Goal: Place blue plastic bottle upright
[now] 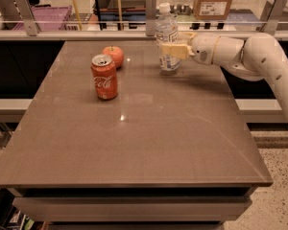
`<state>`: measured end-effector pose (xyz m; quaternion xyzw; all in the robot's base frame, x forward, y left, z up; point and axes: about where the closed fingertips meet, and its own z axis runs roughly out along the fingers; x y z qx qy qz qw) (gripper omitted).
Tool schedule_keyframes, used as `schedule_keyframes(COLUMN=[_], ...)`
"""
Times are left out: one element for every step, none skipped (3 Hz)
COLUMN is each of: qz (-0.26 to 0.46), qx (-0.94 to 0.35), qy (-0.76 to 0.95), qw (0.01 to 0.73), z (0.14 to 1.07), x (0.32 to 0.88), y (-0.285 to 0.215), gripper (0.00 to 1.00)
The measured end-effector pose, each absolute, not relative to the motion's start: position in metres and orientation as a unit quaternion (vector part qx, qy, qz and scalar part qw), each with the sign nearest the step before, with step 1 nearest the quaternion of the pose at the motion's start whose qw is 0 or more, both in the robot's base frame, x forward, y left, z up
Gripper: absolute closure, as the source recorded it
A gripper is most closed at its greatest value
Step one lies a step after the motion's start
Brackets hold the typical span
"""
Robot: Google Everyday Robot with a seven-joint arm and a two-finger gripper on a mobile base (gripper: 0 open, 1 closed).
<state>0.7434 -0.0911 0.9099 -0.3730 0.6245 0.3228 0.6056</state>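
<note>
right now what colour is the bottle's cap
White cap, camera view; the gripper sits at the middle of the blue plastic bottle.

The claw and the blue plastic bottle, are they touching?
Touching. The camera view shows the claw closed across the blue plastic bottle, far on the table.

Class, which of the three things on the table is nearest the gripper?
The blue plastic bottle, held upright in the gripper; the red can and apple stand well apart.
</note>
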Motion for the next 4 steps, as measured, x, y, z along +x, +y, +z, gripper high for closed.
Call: schedule_keyframes(qz=[0.341,0.353,0.353,0.353], qx=[-0.371,-0.37,-0.37,-0.37], qy=[0.63,0.628,0.628,0.628], qw=[0.591,0.586,0.586,0.586], z=[0.8955,0.8882,0.8904,0.8917], x=[0.7519,0.757,0.757,0.757], y=[-0.0838,-0.0799,-0.0798,-0.0798], gripper=[1.0,1.0,1.0,1.0])
